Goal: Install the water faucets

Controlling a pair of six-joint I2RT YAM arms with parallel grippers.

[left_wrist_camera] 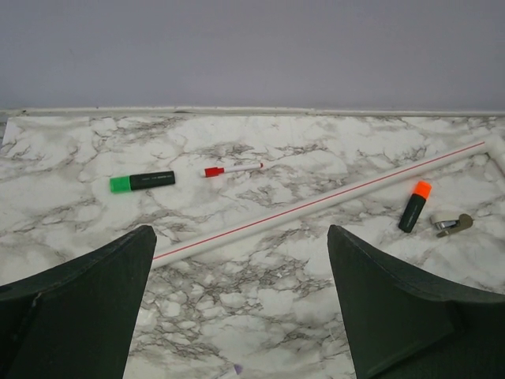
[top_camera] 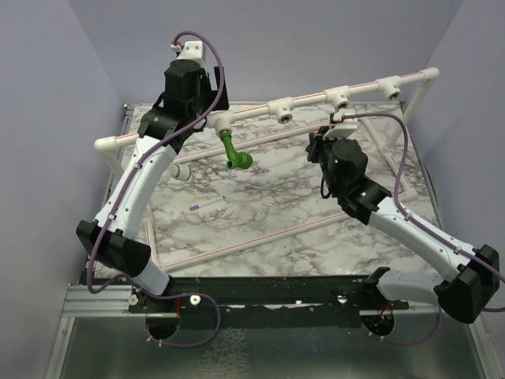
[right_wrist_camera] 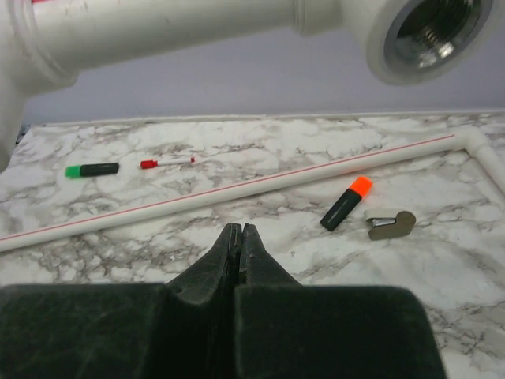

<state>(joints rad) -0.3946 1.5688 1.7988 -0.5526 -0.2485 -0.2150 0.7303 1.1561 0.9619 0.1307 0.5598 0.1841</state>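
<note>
Hanging from a tee socket (top_camera: 223, 120) on the white pipe rail (top_camera: 308, 99) towards the worktop's (top_camera: 260, 213) far-left corner, one green faucet (top_camera: 231, 150) looks installed — three empty sockets (top_camera: 282, 110) remain, no spare faucet in sight. The left gripper (left_wrist_camera: 241, 233) gapes wide, empty; the right gripper (right_wrist_camera: 239, 230) is pinched closed on nothing.

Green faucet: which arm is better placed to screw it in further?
Left, probably: the left hand is open, close to the faucet on the pipe. The right hand is shut, farther along by an empty socket.
</note>
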